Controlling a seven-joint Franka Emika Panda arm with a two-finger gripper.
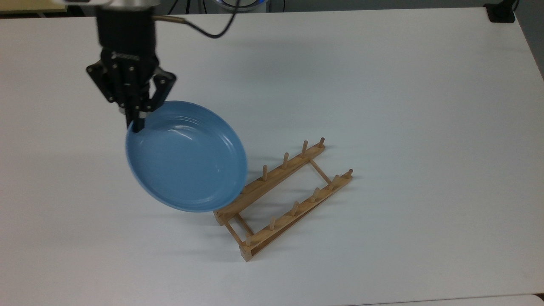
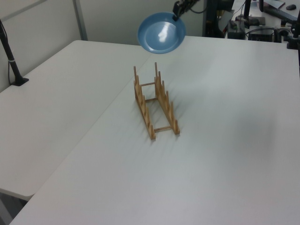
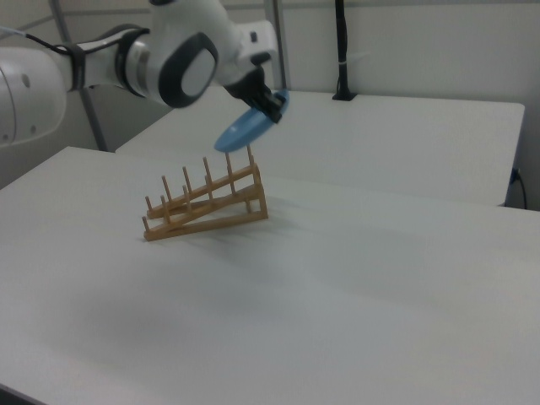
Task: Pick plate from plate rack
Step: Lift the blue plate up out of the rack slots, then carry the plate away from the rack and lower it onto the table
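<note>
Overhead, the gripper (image 1: 137, 120) hangs near the far left part of the white desk (image 1: 382, 85) in the top view, its 2 fingers pinched together on the upper left rim of the plate (image 1: 187, 156). That light-blue plate is held in the air, tilted, with its hollow face turned up toward the top view camera; nothing lies in it. In the top view its lower right edge overlaps the near end of the plate rack (image 1: 282, 197), but the left view shows the plate (image 2: 161, 33) well above and beyond the plate rack (image 2: 154, 103), touching none of it. The right view agrees: the plate (image 3: 250, 126) slants in the air above the taller pegs, gripped at its upper edge by the gripper (image 3: 273, 108).

To the right, the plate rack stands near the middle of the desk, running diagonally toward the far right in the top view. Its 2 wooden rails carry upright pegs, and every slot between them holds nothing.
</note>
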